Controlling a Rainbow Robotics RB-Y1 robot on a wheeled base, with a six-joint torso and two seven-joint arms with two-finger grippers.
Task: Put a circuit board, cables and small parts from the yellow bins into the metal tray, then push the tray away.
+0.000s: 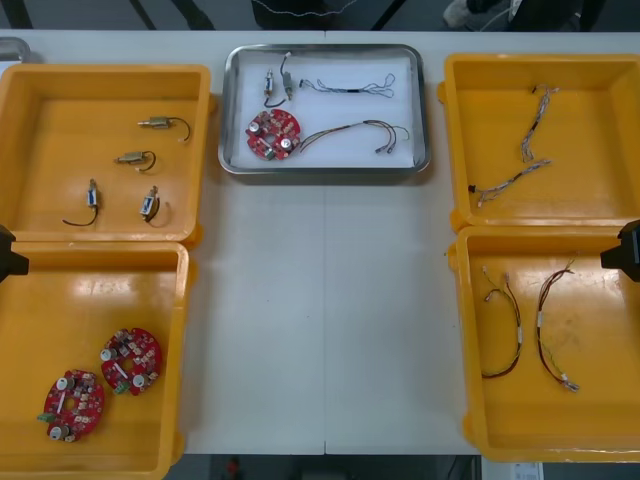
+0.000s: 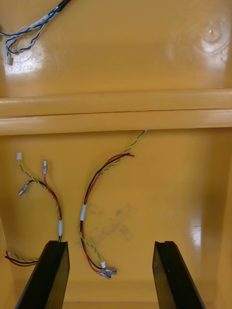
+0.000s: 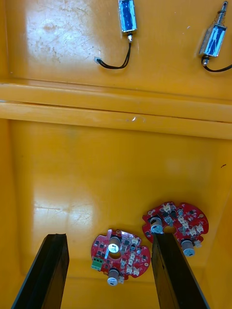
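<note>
The tray (image 1: 226,110), by the counter's (image 1: 320,300) far edge, holds 1 board (image 1: 273,134), cables (image 1: 350,130) and small parts (image 1: 270,86). The left claw (image 3: 108,239) and right claw (image 2: 111,244) hang spread and empty over bins (image 1: 184,350), well to each side of the tray. A hard push could slide it off.

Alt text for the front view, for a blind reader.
A metal tray at the far middle holds a circuit board, cables and small metal parts. Yellow bins line both sides; the left gripper and right gripper hover over the near ones.
</note>
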